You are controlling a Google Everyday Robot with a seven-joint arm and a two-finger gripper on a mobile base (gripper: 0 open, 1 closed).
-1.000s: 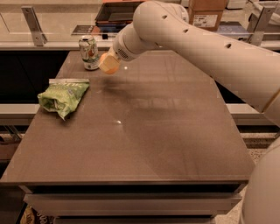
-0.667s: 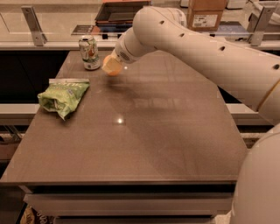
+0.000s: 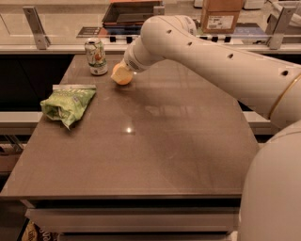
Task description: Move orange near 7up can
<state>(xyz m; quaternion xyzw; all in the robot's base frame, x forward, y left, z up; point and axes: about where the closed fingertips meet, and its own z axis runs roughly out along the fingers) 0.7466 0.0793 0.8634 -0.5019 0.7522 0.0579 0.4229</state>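
Observation:
The orange (image 3: 120, 77) is at the table's far side, just right of the 7up can (image 3: 96, 56), a silver-and-green can that stands upright near the back-left corner. My gripper (image 3: 125, 69) reaches in from the right on the long white arm and is shut on the orange's upper right side. It holds the orange low, at or just above the tabletop. The wrist hides part of the orange. Only a narrow gap separates the orange from the can.
A green chip bag (image 3: 67, 103) lies at the left edge of the brown table (image 3: 155, 155). Behind the table runs a counter with a dark tray (image 3: 129, 12) and a cardboard box (image 3: 221, 14). My white arm (image 3: 225, 61) crosses the right side.
My gripper has come down and slightly right with the orange, from hovering beside the can's top to table level next to the can.

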